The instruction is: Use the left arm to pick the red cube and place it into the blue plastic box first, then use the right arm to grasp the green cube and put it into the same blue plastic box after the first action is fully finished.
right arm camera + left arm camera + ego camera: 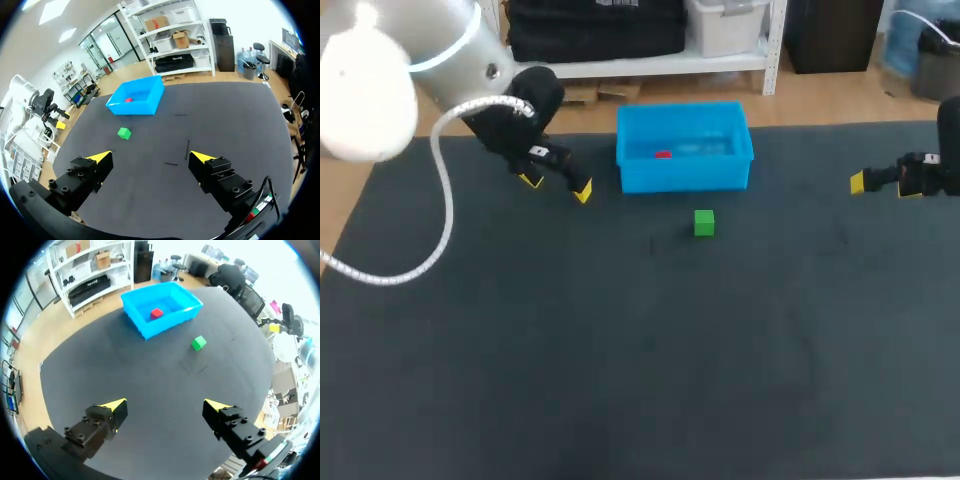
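Counter (620, 380): dark, matt, faintly textured covering, possibly a fabric mat. Blue box (683, 176): smooth plastic, slight sheen on the walls. Green cube (704, 222) and red cube (663, 154): plain matt faces. Left arm (450, 60) shell: smooth, glossy, silver-white.

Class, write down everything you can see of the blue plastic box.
The blue plastic box is a bright, open-topped rectangular tub with thin, smooth walls, standing upright on the dark table. The red cube lies on its floor. The green cube sits in front, apart. Nothing else touches it.
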